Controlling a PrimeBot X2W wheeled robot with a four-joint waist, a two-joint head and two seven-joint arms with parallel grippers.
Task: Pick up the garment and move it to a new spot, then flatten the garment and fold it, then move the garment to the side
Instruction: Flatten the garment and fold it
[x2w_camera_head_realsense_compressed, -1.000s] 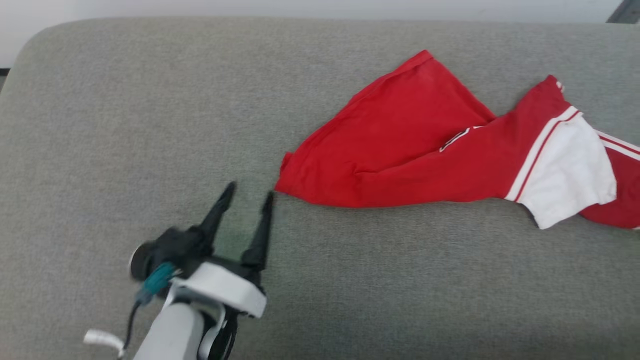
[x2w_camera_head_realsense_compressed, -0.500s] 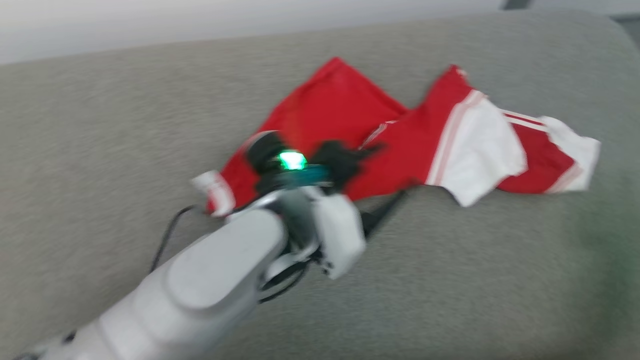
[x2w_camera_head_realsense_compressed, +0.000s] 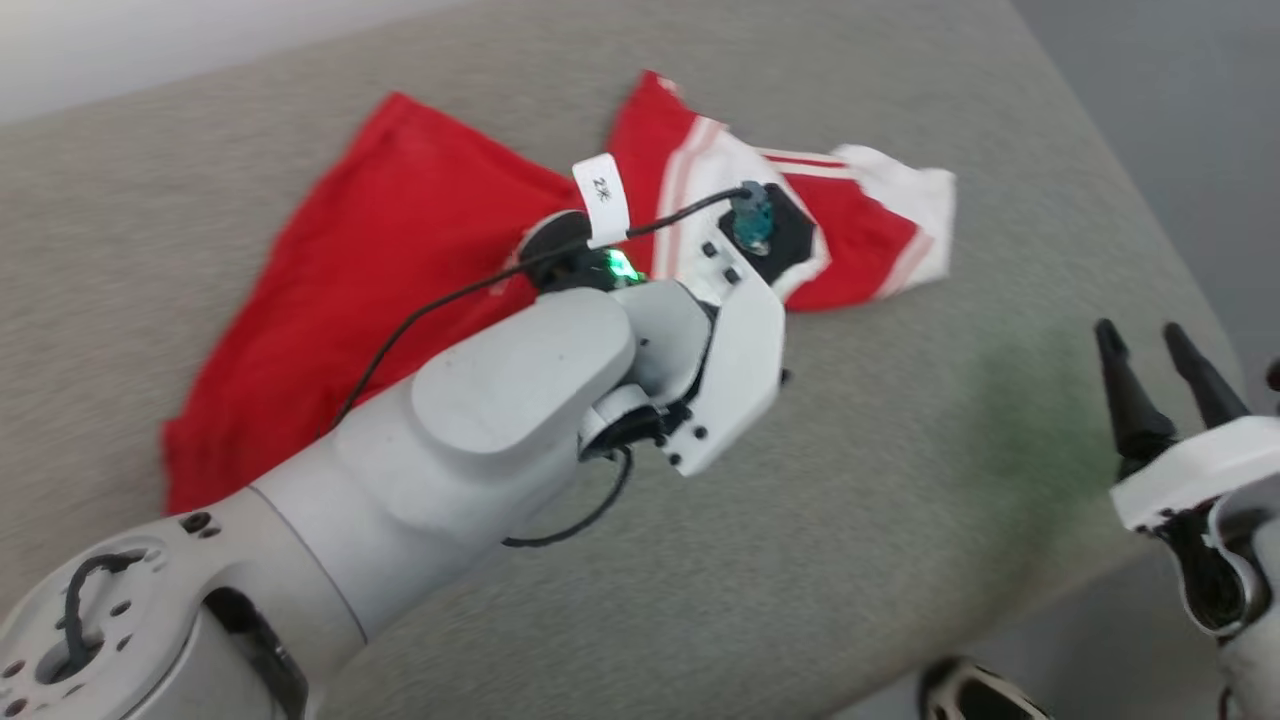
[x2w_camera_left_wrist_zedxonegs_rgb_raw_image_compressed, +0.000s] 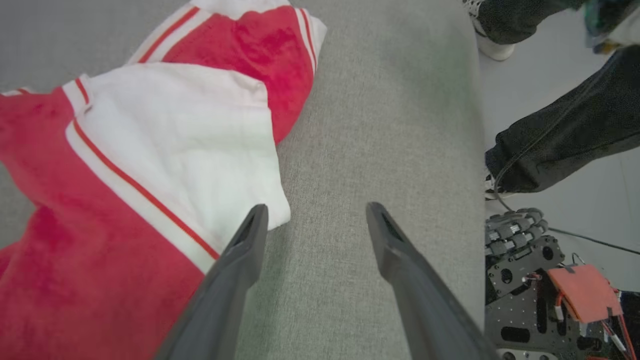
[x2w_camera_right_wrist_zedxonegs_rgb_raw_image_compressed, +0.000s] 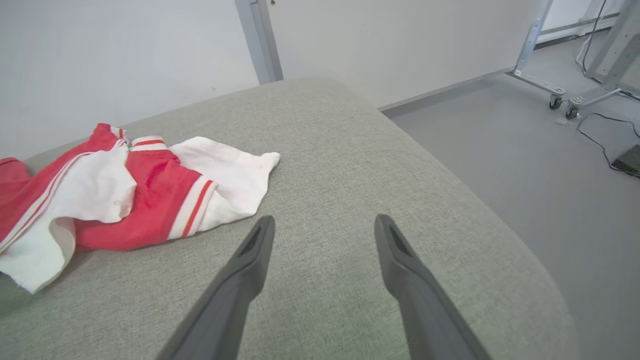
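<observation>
**Lining up the first pinch on the jersey**

The bright red soft jersey garment with white sleeves and striped trim lay crumpled on the broad grey woven cushion, across the upper left and middle of the head view. My left gripper hung over its sleeve end with both long dark fingers spread wide and nothing between them. In the left wrist view, the finger on the left of the frame had its tip at the corner of the white sleeve panel, and the other was over bare cushion. My right gripper stood at the right edge of the head view, fingers likewise parted and empty, well apart from the cloth.

I judged the step in hand to be the first pick-up, with no grip made yet. To do it well, I would shift toward the left of the wrist frame so the sleeve's edge lay between both fingers. Then I would press into the cushion enough to gather a fold, and close on doubled cloth rather than a single hem, which might slip out on lifting.
</observation>
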